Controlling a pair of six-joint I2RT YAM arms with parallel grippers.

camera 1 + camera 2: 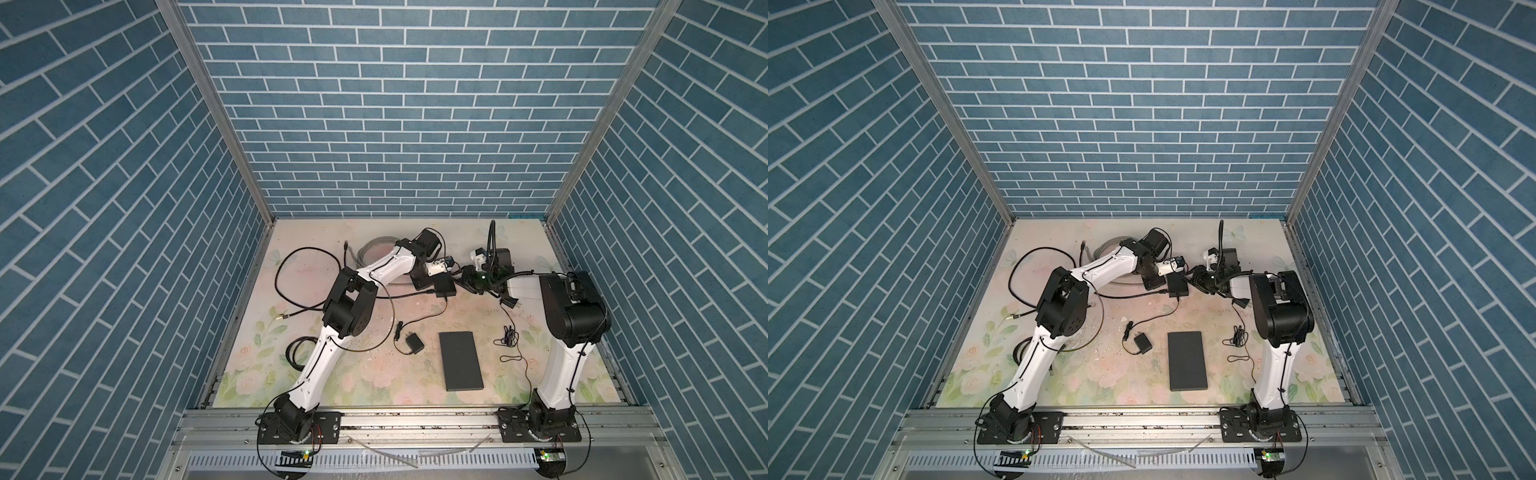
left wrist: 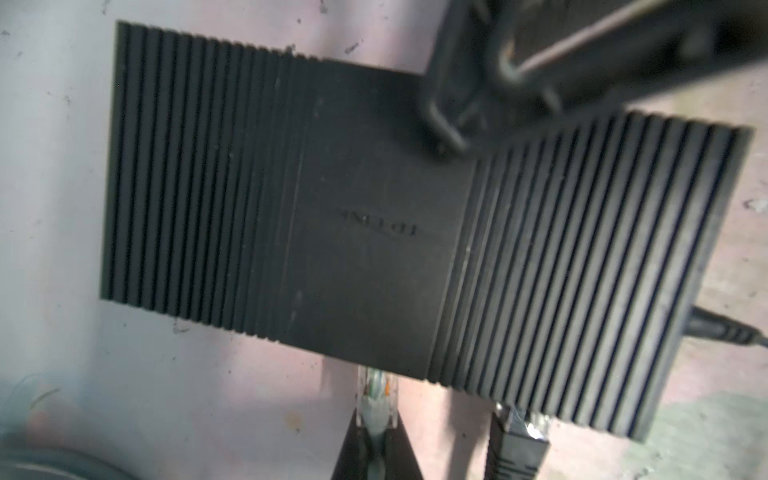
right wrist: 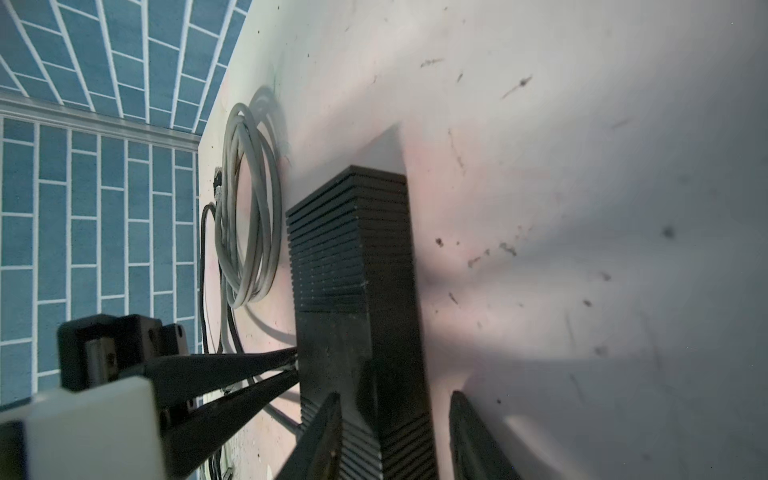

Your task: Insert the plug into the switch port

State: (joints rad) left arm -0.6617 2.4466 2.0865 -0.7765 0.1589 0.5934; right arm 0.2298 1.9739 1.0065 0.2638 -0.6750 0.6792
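Your left gripper (image 2: 377, 419) pinches the clear plug (image 2: 376, 392) at the edge of the switch (image 2: 374, 208); the port is hidden. Your right gripper (image 3: 394, 397) straddles the switch; whether it presses, you cannot tell.

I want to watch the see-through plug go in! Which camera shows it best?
The left wrist view: the clear plug is close up, held by the left gripper, its tip at the switch edge. The right wrist view shows only that gripper's fingers meeting the switch. In both top views it is too small to spot.
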